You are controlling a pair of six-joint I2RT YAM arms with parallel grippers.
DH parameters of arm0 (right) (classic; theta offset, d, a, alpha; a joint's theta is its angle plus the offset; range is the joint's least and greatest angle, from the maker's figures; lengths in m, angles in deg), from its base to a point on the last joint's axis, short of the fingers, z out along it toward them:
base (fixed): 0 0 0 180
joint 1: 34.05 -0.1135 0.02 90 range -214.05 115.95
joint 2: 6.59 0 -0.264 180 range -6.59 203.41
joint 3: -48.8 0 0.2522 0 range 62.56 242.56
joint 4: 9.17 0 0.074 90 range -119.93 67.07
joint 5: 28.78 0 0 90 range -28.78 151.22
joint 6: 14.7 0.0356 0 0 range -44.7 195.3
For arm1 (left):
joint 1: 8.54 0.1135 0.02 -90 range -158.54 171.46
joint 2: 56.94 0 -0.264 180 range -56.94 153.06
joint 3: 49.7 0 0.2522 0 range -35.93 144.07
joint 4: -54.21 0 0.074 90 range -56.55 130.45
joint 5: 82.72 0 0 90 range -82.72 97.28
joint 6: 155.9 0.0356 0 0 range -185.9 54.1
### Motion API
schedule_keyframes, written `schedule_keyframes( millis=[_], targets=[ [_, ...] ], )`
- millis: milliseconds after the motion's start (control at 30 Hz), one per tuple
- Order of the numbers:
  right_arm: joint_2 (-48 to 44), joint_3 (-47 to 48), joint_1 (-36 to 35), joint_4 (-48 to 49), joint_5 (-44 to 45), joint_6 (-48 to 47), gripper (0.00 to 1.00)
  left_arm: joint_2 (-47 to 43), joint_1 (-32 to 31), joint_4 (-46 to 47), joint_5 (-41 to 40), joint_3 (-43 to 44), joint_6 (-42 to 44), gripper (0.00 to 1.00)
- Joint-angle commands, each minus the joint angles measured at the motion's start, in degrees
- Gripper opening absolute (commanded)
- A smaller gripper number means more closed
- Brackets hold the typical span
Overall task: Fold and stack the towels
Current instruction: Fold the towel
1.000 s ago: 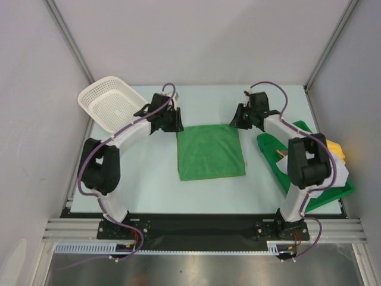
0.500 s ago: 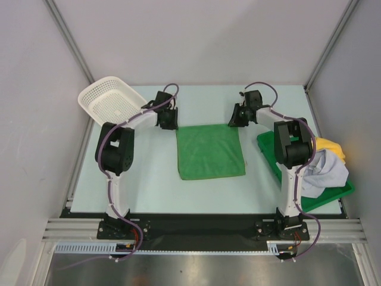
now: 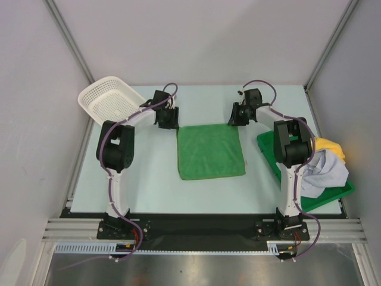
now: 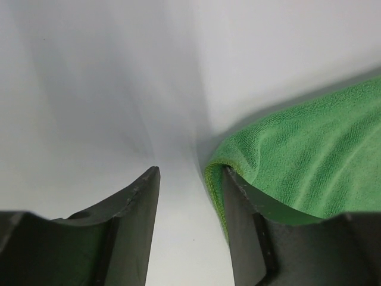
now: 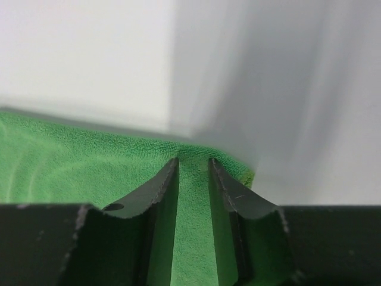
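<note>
A green towel (image 3: 211, 151) lies flat on the table in a folded rectangle. My left gripper (image 3: 168, 122) sits low at its far left corner. In the left wrist view the left gripper (image 4: 190, 171) is open over bare table, and the towel's hemmed corner (image 4: 309, 149) shows at the inner side of the right finger (image 4: 241, 226). My right gripper (image 3: 236, 119) is at the far right corner. There the right gripper (image 5: 193, 161) stands slightly open, the flat towel (image 5: 77, 161) showing in the gap. A pale yellow towel (image 3: 329, 145) and a white towel (image 3: 326, 170) lie bunched in the tray.
A green plastic tray (image 3: 268, 146) stands at the right edge of the table beside the right arm. A white mesh basket (image 3: 110, 102) leans at the far left corner. Grey walls close in the table at the back and on both sides.
Both arms have straightened out and the right elbow has moved toward the tray's left edge, uncovering more of the bunched towels. Both sets of jaws have spread a little wider. The green towel stays flat.
</note>
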Motion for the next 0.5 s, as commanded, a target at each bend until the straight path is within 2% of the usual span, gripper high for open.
schedule_keyframes(
  millis=[0,133,200,267,467],
  targets=[
    [-1.9,3.7,1.2,-3.5,0.0,-5.5,0.32,-2.9,-0.2,-1.0,0.4,4.1,5.9,0.52],
    [-2.1,6.1,1.7,-7.6,-2.7,-8.4,0.31,-3.8,0.2,-4.3,-2.7,7.4,8.6,0.52],
    [-1.5,7.0,1.8,-9.0,-3.2,-9.4,0.31,-4.5,0.2,-3.9,1.7,7.8,9.1,0.51],
    [-0.6,8.1,1.8,-9.8,-2.7,-9.5,0.31,-5.1,0.0,-2.3,10.3,7.0,8.8,0.49],
    [2.8,8.8,1.9,-9.1,-4.7,-8.4,0.29,-2.1,-0.9,-1.6,13.1,4.7,8.0,0.42]
  ],
)
